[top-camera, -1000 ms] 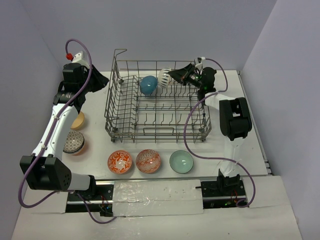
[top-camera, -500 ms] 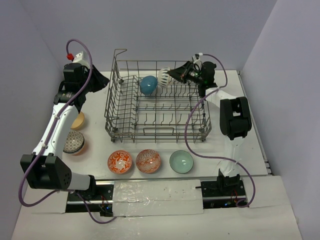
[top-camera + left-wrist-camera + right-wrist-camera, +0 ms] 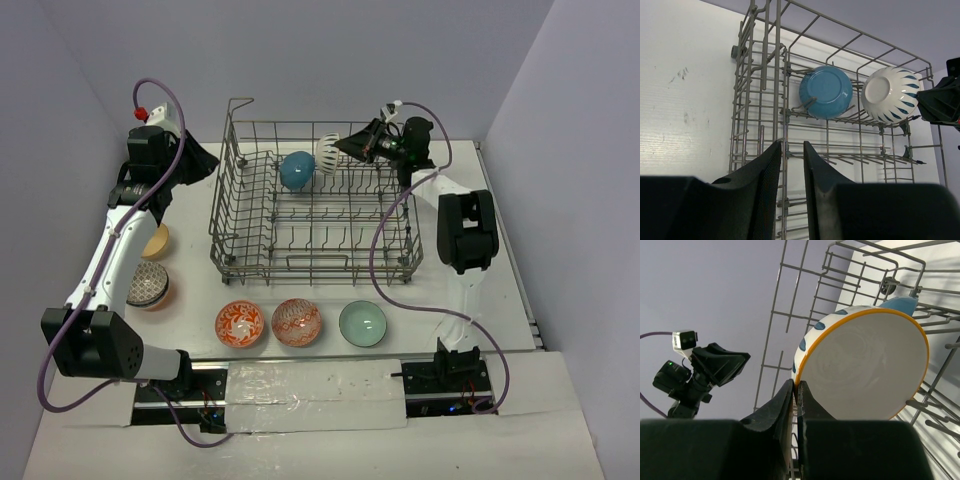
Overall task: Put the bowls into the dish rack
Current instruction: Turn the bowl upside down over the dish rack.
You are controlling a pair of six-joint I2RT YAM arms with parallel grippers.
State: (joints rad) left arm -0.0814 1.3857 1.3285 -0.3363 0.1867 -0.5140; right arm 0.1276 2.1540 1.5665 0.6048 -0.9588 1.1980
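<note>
The grey wire dish rack (image 3: 222, 215) stands mid-table. A teal-blue bowl (image 3: 296, 170) rests on edge among its back tines. Beside it a white striped bowl (image 3: 329, 153) with an orange rim hangs tilted just over the tines, and my right gripper (image 3: 347, 148) is shut on its rim. The right wrist view shows the rim pinched at my right gripper (image 3: 795, 385), with the bowl's pale inside (image 3: 865, 365) facing the camera. My left gripper (image 3: 200, 158) hovers outside the rack's back left corner. It is open with nothing between its fingers (image 3: 771, 165), looking at both bowls (image 3: 826, 92) (image 3: 890, 95).
Two orange-red patterned bowls (image 3: 240, 323) (image 3: 296, 322) and a pale green bowl (image 3: 362, 323) sit in a row in front of the rack. A blue-white patterned bowl (image 3: 148, 287) and a tan bowl (image 3: 157, 241) lie at the left under my left arm.
My right wrist has shifted slightly toward the back, with the white striped bowl staying in its grip at the rack's back row. The left arm has not moved.
</note>
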